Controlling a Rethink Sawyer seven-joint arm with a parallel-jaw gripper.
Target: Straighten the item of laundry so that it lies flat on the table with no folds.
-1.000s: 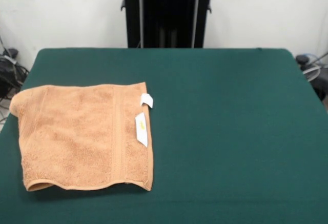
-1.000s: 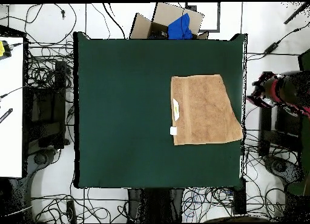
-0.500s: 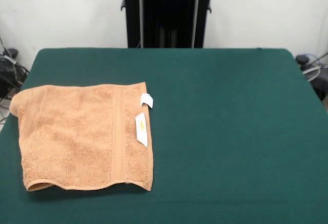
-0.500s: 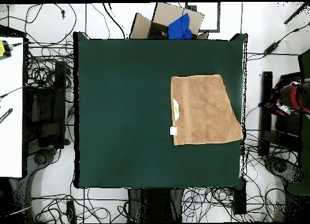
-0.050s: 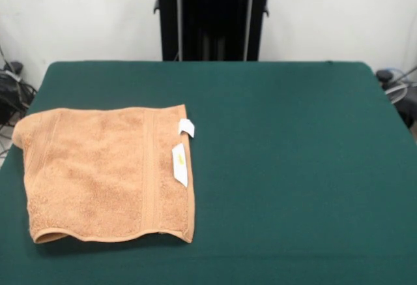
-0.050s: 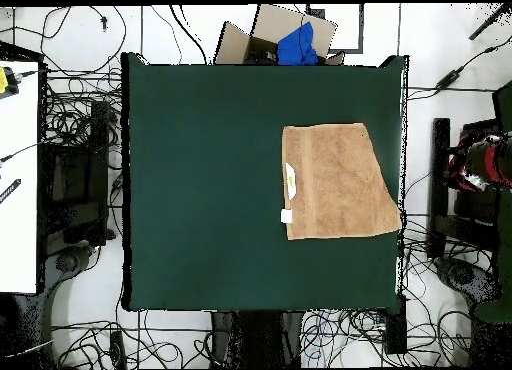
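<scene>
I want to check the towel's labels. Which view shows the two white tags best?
The front view: both white tags stand out clearly on the towel, along its edge facing the table's middle. The overhead view shows them only as two tiny pale marks on that edge.

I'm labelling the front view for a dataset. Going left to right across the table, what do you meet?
Orange-tan towel near the left edge → woven band → two white tags on its right edge → bare green table.
</scene>
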